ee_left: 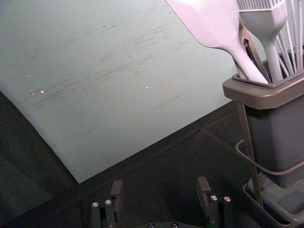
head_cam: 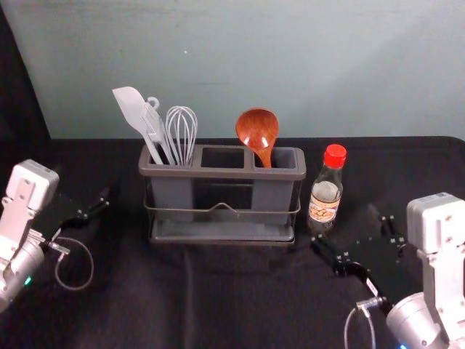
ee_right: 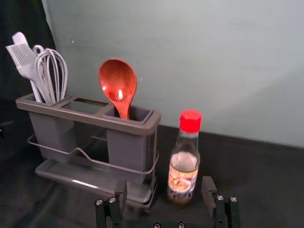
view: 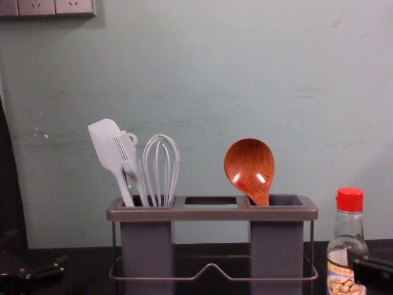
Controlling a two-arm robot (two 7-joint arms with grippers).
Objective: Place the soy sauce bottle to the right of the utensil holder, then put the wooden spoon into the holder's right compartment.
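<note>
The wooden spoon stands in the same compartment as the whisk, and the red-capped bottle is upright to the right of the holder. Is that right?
Not quite: the chest view shows the wooden spoon in the right compartment, while the whisk is in the left compartment. The red-capped bottle is indeed upright to the right of the holder.

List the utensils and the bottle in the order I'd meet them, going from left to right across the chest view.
White spatula → white pastry brush → whisk → wooden spoon → red-capped soy sauce bottle.
</note>
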